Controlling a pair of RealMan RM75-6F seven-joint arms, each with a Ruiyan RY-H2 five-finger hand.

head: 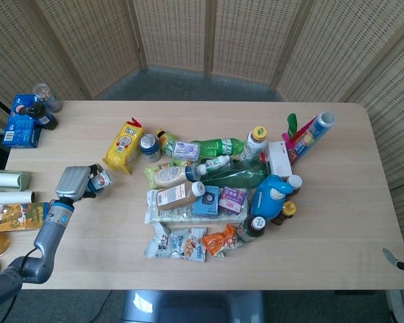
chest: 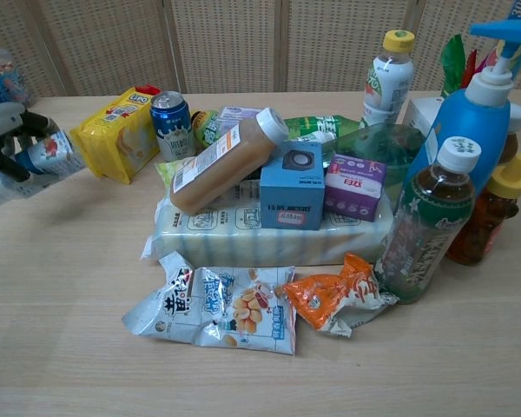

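Looks like a lab set-up rather than a home: woven folding screens [head: 209, 40] fence off one pale wooden table [head: 337, 242] heaped with assorted groceries [head: 215, 188] on grey carpet

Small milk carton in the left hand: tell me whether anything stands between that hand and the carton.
Nothing does. The left hand already grips the small milk carton, lifted off the table. The nearest neighbour, the yellow snack bag, lies beside it, apart.
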